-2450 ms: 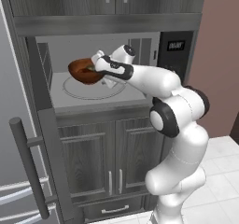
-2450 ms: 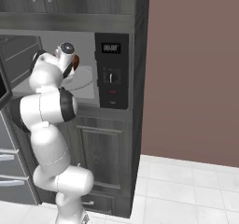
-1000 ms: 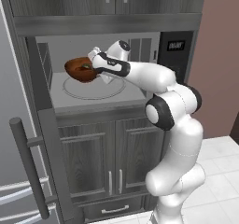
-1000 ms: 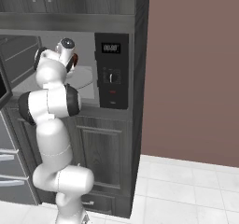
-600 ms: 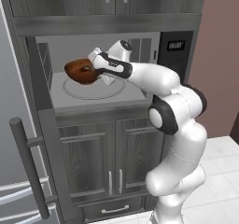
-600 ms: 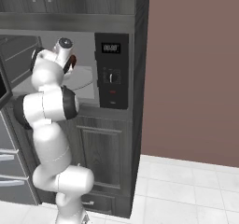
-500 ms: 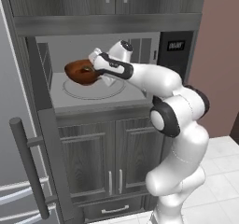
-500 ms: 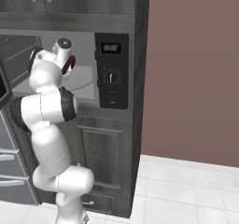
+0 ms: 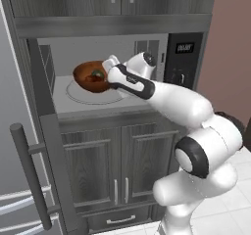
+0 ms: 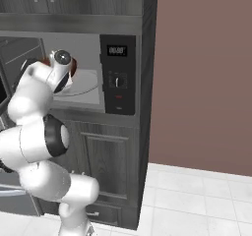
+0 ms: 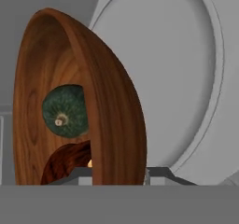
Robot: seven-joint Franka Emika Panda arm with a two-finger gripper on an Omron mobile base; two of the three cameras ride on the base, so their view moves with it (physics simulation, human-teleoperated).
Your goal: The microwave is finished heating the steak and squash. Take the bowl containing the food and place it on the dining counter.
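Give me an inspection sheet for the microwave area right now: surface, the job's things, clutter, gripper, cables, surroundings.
Surface: light grey microwave floor with round turntable, bare under the bowl.
Job's things: bowl lifted above the turntable, inside the cavity; squash and steak inside it. Microwave door swung open to the left.
Clutter: nothing seen.
Gripper: gripper shut on the bowl's rim, one finger outside the wall, the other inside.
Cables: nothing seen.
Surroundings: dark grey cabinets above and below, control panel to the right, brown wall, white tiled floor.
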